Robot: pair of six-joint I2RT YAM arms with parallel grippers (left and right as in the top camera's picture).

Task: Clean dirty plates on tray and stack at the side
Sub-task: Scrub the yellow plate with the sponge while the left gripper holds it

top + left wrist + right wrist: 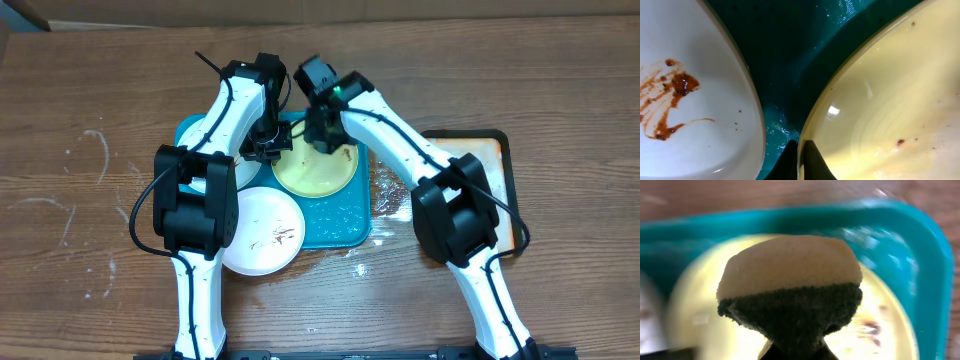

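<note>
While the left gripper (799, 161) pinches the rim of the pale yellow-green round plate (885, 95), the right gripper (792, 352) clamps a yellow-and-dark-green sponge (790, 280) over it. That plate lies in the teal-blue rectangular plastic tray (790, 55), beside a smeared white round plate (700, 115).

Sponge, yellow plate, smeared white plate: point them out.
sponge (790, 267), right wrist view, tan upper face.
yellow plate (890, 100), left wrist view, glossy inner surface.
smeared white plate (715, 145), left wrist view, bare patch below smear.
</note>
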